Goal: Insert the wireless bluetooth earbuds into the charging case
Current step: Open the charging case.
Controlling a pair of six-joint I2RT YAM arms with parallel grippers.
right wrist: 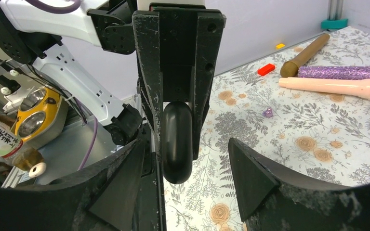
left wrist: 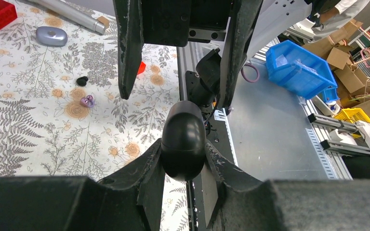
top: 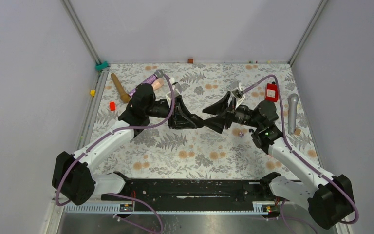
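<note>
Right, left gripper point(left wrist: 183, 159) pinches the charging case point(right wrist: 177, 139) mid-air, right gripper point(right wrist: 185, 144) spread at its end, earbuds point(left wrist: 86, 101) loose on the desk point(left wrist: 29, 134); next move likely opening the lid, hard to see.

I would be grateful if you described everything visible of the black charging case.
The black charging case is a smooth, glossy, egg-shaped shell that looks like hard plastic. It appears closed, with no seam or marking visible. It is held off the floral table, clamped at its sides by the left gripper, with one rounded end protruding past the fingertips. The right gripper stands open, with a finger on either side of that end, not touching it.
</note>
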